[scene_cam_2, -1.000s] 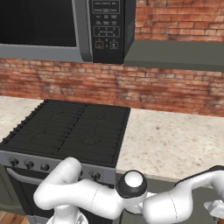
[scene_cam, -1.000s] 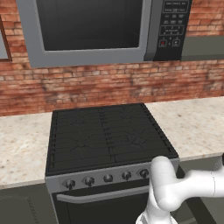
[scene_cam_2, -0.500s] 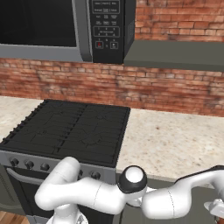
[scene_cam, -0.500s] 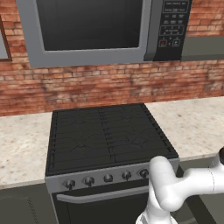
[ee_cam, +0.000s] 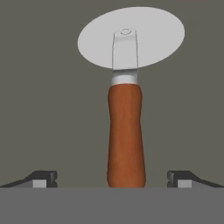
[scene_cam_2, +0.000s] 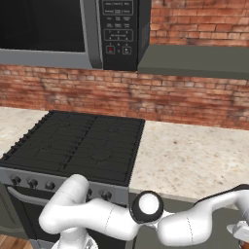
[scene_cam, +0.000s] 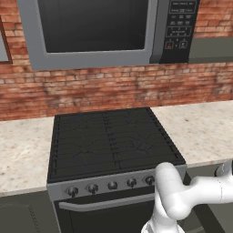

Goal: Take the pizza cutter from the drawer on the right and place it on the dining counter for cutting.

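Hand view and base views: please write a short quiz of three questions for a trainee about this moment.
1. True or false: in the hand view, the gripper has its fingertips spread wide on either side of the pizza cutter, not touching its handle.
2. Multiple choice: what lies under the pizza cutter in the hand view? A) a brick wall B) a plain dark grey surface C) the black stove top
3. Fill in: in the left base view, the microwave hangs above the black ____.

Key: 1 true; 2 B; 3 stove.
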